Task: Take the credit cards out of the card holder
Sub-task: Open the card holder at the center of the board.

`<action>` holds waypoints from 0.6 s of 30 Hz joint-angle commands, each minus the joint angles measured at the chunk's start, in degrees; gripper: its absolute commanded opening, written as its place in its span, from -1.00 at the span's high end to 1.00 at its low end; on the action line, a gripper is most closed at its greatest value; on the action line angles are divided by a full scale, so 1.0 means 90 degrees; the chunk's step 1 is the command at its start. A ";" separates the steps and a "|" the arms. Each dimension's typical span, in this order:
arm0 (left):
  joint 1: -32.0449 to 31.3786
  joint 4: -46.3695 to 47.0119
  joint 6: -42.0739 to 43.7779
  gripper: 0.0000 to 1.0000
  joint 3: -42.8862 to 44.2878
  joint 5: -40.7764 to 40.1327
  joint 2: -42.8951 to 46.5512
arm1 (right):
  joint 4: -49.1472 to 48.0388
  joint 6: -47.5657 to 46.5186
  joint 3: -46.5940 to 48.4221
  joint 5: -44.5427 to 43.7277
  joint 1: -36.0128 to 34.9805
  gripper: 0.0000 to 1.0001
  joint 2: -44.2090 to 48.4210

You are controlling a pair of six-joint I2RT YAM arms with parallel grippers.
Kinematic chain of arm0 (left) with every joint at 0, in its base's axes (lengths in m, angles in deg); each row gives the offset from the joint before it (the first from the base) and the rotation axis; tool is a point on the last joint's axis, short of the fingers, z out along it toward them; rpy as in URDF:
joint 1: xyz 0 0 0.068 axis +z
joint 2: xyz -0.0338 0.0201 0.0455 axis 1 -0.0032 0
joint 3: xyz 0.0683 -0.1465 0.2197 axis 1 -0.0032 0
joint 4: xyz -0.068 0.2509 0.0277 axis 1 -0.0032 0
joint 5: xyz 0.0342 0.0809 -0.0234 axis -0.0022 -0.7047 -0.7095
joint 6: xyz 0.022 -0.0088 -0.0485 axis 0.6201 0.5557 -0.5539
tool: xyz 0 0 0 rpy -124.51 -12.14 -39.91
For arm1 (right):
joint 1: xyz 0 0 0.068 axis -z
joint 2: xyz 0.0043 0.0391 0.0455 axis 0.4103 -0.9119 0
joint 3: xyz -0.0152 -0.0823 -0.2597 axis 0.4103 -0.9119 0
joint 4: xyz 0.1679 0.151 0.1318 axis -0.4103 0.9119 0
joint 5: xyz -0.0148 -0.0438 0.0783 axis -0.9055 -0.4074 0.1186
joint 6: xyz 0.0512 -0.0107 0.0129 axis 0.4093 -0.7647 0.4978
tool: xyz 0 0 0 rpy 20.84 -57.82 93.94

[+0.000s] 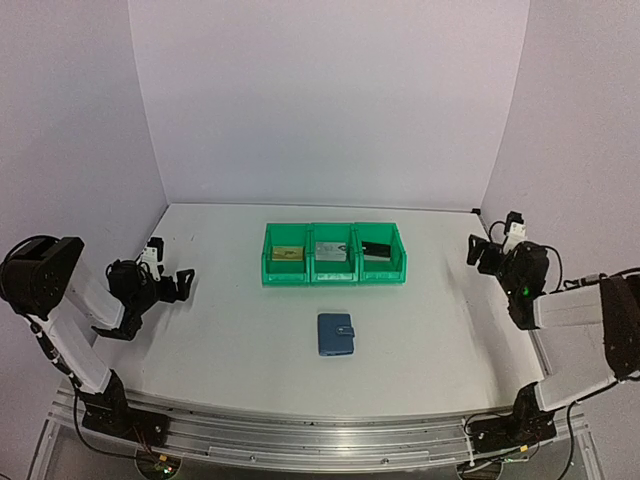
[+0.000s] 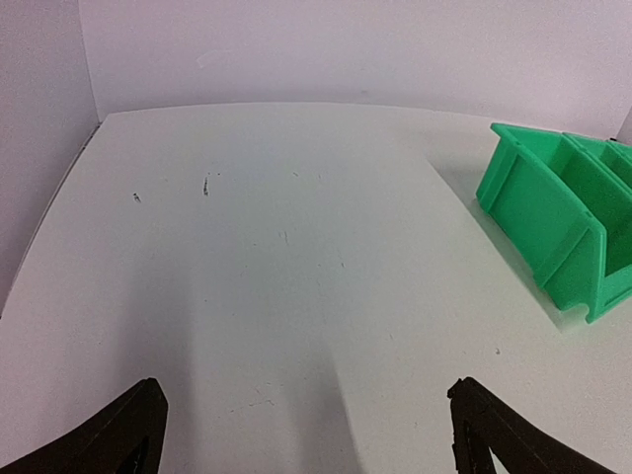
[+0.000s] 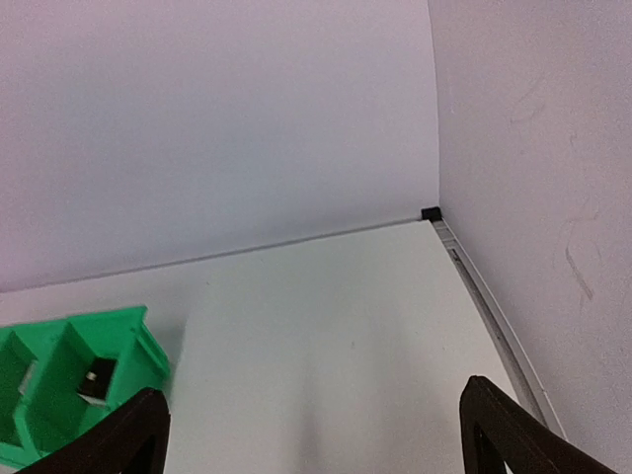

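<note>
The card holder (image 1: 335, 335) is a small blue wallet lying folded shut on the white table, in front of the green bins (image 1: 335, 273). A tan-gold credit card (image 1: 287, 253) lies in the left bin, a silver-grey one (image 1: 331, 250) in the middle bin and a black one (image 1: 376, 249) in the right bin. My left gripper (image 1: 150, 305) hovers far left of the wallet, open and empty. My right gripper (image 1: 481, 253) hangs at the far right, also open and empty. The left wrist view shows its wide-apart gripper (image 2: 306, 420) over bare table. The right wrist gripper (image 3: 314, 415) looks the same.
The green bins (image 2: 553, 227) show at the right edge of the left wrist view and at the lower left as bins (image 3: 128, 346) in the right wrist view. Lilac walls close the table at the back and both sides. A metal rail (image 3: 494, 316) runs along the right edge.
</note>
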State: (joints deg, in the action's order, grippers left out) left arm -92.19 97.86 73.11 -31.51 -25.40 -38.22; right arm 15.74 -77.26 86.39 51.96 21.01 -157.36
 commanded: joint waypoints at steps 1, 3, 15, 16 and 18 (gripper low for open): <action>-0.0044 -0.2076 0.0502 -0.99 0.1042 0.1587 0.1262 | 0.2255 0.1600 0.1240 0.1541 -0.0001 -0.96 0.0265; -0.0167 -0.3235 -0.0212 -0.99 0.1841 0.2030 0.1493 | 0.3277 0.1951 0.1913 0.1980 -0.0232 -0.94 0.0083; -0.3435 -0.7131 -0.3376 -0.99 0.4553 0.1328 0.0455 | 0.9185 0.3140 0.5266 -0.0544 -0.3718 -0.66 -0.1687; -0.3626 -0.7189 -0.3479 -0.99 0.4601 0.1366 0.0303 | 0.9489 0.3355 0.5411 -0.0687 -0.4000 -0.64 -0.1858; -0.3867 -0.7247 -0.3801 -0.99 0.4657 0.1508 0.0011 | 0.9964 0.3704 0.5641 -0.0771 -0.4436 -0.58 -0.2194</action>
State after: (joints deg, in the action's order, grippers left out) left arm -123.22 42.54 48.13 8.16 -14.17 -33.38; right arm 86.26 -52.33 132.56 51.54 -12.20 -172.76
